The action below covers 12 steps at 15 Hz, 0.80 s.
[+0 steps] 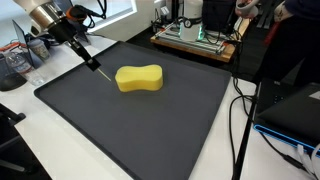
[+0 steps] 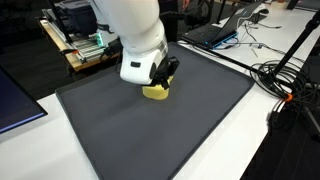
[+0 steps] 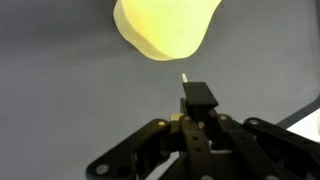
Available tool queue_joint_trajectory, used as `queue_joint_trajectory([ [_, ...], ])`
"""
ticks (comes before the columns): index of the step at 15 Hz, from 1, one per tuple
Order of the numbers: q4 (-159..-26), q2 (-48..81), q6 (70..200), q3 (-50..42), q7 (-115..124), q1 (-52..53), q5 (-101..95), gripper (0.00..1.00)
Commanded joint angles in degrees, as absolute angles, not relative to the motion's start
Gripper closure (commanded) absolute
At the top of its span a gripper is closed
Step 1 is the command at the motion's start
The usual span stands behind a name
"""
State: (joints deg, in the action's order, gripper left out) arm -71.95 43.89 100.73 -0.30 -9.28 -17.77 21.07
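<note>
A yellow peanut-shaped sponge (image 1: 139, 78) lies on a big black mat (image 1: 150, 125). My gripper (image 1: 84, 50) comes in from the mat's far corner, tilted, and is shut on a thin pale stick. Its tip hovers close to the mat, a short way from the sponge's end. In an exterior view the gripper (image 2: 165, 73) hides most of the sponge (image 2: 155, 93). The wrist view shows the gripper (image 3: 197, 97) shut on the stick, whose pale tip (image 3: 184, 76) points at the sponge (image 3: 165, 28) just ahead, with a small gap between them.
A wooden board with electronics (image 1: 195, 38) stands behind the mat. Black cables (image 1: 240, 110) run along one side, beside a dark device (image 1: 290, 110). A glass jar (image 1: 12, 65) sits near the arm. A laptop (image 2: 215, 30) and more cables (image 2: 285, 80) lie past the mat.
</note>
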Motion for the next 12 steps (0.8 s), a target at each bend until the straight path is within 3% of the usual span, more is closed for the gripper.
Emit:
queue_joint_trajectory([
  [1, -68.1, 47.3, 97.9, 1.6, -12.5, -20.4, 24.4, 0.97],
  [12, -71.5, 45.8, 99.8, 1.5, -13.8, -21.1, 26.5, 0.97],
])
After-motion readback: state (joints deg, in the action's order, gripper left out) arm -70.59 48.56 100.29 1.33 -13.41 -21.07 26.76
